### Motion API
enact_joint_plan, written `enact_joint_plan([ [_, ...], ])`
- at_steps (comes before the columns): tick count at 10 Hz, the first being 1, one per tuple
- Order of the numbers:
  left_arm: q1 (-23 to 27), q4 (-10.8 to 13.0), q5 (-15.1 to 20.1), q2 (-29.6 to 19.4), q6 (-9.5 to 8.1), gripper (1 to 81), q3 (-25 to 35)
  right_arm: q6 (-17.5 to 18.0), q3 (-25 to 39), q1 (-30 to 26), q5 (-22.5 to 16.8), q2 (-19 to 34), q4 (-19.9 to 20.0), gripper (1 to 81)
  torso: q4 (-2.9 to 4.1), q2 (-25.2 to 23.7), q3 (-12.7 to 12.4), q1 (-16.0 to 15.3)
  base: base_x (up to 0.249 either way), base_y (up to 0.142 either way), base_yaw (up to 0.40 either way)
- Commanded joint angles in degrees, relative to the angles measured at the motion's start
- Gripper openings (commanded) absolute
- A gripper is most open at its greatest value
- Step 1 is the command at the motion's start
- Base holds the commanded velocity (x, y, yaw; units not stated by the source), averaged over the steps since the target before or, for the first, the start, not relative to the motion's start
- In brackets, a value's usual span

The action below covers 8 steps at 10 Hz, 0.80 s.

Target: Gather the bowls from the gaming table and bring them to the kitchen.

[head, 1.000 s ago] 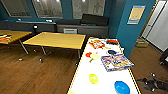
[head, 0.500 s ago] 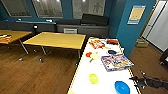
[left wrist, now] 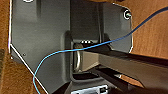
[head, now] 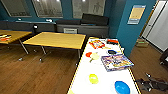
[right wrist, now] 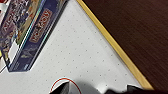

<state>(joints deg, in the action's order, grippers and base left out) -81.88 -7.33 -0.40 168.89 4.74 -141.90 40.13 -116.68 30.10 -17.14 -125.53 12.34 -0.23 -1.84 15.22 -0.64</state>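
The gaming table (head: 105,75), long with a glossy white top, runs away from me on the right of the head view. Several bowls sit on it. A blue bowl (head: 122,87) and a yellow bowl (head: 93,78) are nearest. A red-orange paddle (head: 88,54), a pale yellow paddle (head: 95,56) and a dark blue bowl (head: 112,52) lie farther along. My right gripper (head: 150,83) hangs dark and low beside the table's right edge, apart from the bowls. The right wrist view looks down on the white top (right wrist: 82,57) and its yellow edge (right wrist: 112,42).
Flat board-game boxes (head: 116,62) (head: 97,44) (right wrist: 25,32) lie among the bowls. Yellow wooden-topped tables (head: 56,39) stand to the left on the wooden floor (head: 35,72). A dark sofa (head: 82,27) lines the back wall. A blue cable (left wrist: 75,50) crosses my dark base plate (left wrist: 40,37).
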Motion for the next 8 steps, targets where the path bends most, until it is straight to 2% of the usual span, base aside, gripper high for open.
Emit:
enact_joint_plan([
  [1, 1.77, -0.32, 4.01, -0.04, 0.36, 81.1, 0.39, 0.03, -1.00, -7.38, -2.11, 3.50, 0.50, 81.1, 0.00, 0.00, 0.00, 0.00, 0.000, 0.000, 0.000],
  [5, 1.77, -0.32, 4.01, 0.58, 0.44, 81.1, -0.31, 0.03, -1.26, -3.95, -1.58, 1.39, 0.58, 81.1, 0.00, 0.00, 0.00, 0.00, 0.000, 0.000, 0.000],
  [8, 1.77, -0.41, 4.01, 0.49, 0.44, 81.1, -0.84, 0.03, -2.49, -2.36, -1.05, -2.55, 0.58, 81.1, 0.00, 0.00, 0.00, 0.00, 0.000, 0.000, 0.000],
])
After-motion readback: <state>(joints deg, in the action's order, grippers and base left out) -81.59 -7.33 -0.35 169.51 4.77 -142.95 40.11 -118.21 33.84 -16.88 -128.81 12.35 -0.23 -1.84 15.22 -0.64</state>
